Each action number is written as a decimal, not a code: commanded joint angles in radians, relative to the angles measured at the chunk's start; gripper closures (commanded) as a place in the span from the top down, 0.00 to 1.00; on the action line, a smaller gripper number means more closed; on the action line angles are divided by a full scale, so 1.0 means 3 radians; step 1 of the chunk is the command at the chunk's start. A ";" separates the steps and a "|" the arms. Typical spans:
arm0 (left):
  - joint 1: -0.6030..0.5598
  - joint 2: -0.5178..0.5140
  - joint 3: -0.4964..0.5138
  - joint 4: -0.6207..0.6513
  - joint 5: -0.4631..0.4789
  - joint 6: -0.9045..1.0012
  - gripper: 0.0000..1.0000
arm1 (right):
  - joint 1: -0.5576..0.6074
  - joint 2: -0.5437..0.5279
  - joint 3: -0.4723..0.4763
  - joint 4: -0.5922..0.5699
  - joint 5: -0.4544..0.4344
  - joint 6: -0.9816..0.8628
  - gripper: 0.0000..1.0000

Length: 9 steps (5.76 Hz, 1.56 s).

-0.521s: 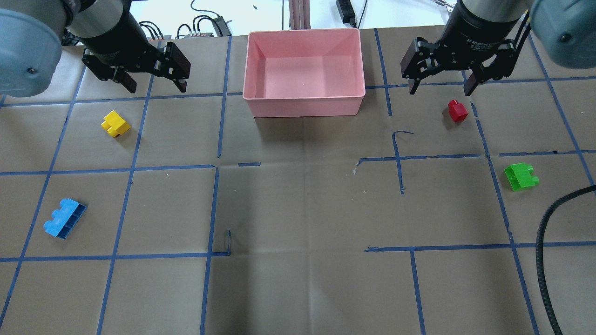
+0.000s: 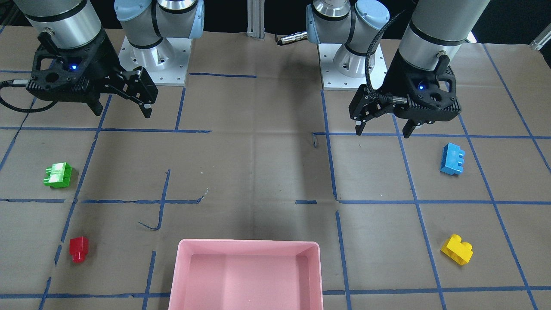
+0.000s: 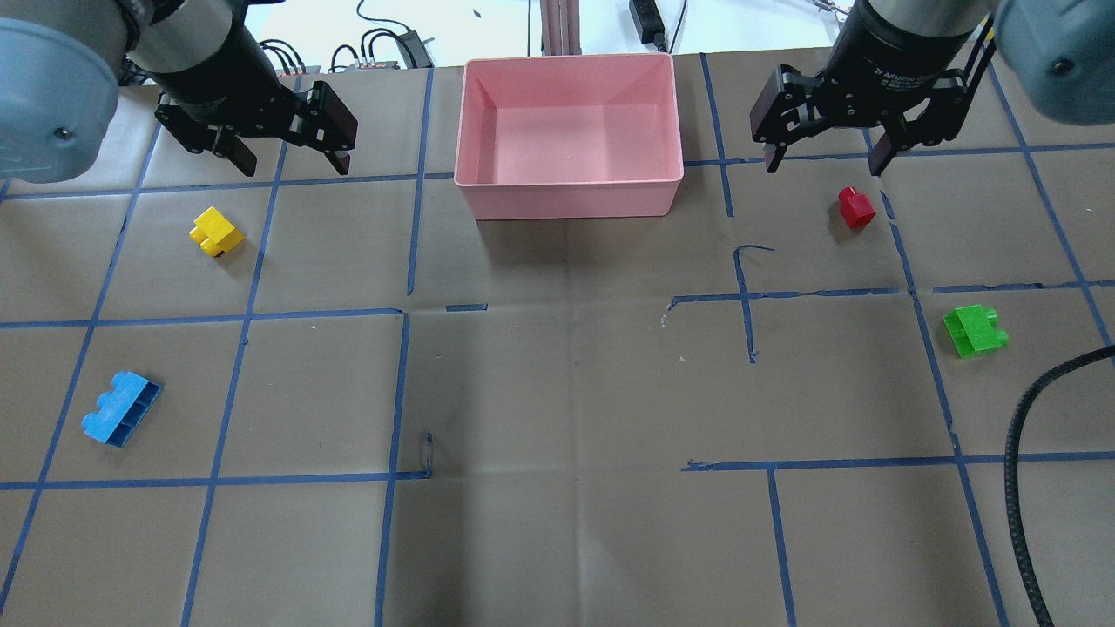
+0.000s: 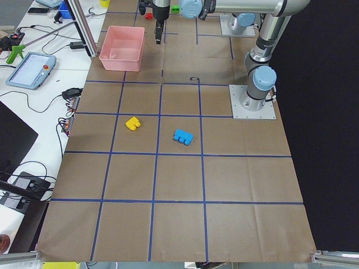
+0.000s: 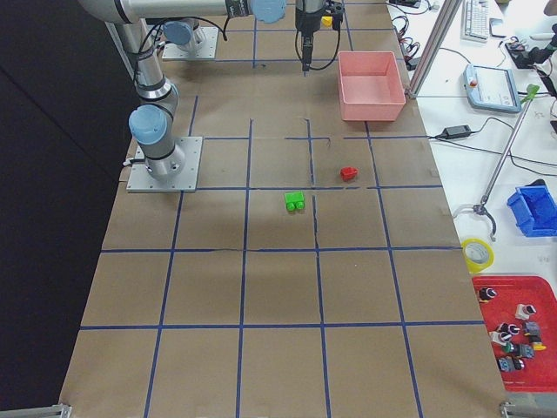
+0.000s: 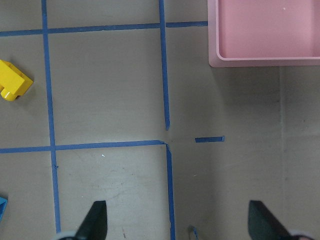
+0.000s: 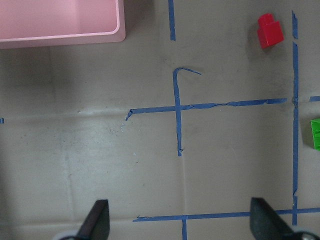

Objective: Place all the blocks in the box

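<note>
The pink box (image 3: 575, 198) sits at the middle of the counter (image 3: 566, 392) on the side away from the robot, and all four blocks lie outside it on the brown paper, which is marked into squares by blue tape (image 3: 261, 309). On the robot's left side, the yellow block (image 3: 216, 232) lies well to the left of the box. The blue block (image 3: 121, 421) lies closer to the robot and farther out, well apart from the yellow one. On the right side, the red block (image 3: 856, 208) lies to the right of the box. The green block (image 3: 976, 330) lies closer to the robot and farther out than the red one. The left claw (image 3: 292, 161) hangs above the counter with its fingers spread wide and nothing between them. Its wrist view shows the yellow block at the left edge and a corner of the box at the upper right. The right claw (image 3: 823, 165) also hangs above the counter, spread wide and holding nothing. A black cable (image 3: 1015, 453) shows at the right edge of the overhead view.
</note>
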 commanded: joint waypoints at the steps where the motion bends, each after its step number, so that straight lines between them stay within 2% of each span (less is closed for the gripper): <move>1: 0.0000 0.0009 -0.0005 0.0000 -0.0004 0.0000 1.00 | 0.0000 -0.0005 0.0035 0.0004 -0.0002 0.0000 1.00; 6: 0.0040 0.0004 -0.0005 0.0000 -0.0004 0.0015 1.00 | 0.0000 0.0000 0.0040 -0.0001 0.0003 -0.0005 1.00; 7: 0.0137 0.0004 -0.0020 0.0000 0.0006 0.0223 1.00 | 0.0005 0.0005 0.0045 0.0009 -0.0007 -0.0010 1.00; 9: 0.0804 0.0019 -0.0107 -0.0005 -0.0029 0.1253 1.00 | 0.0005 0.0025 0.0071 0.0060 -0.0008 -0.0010 1.00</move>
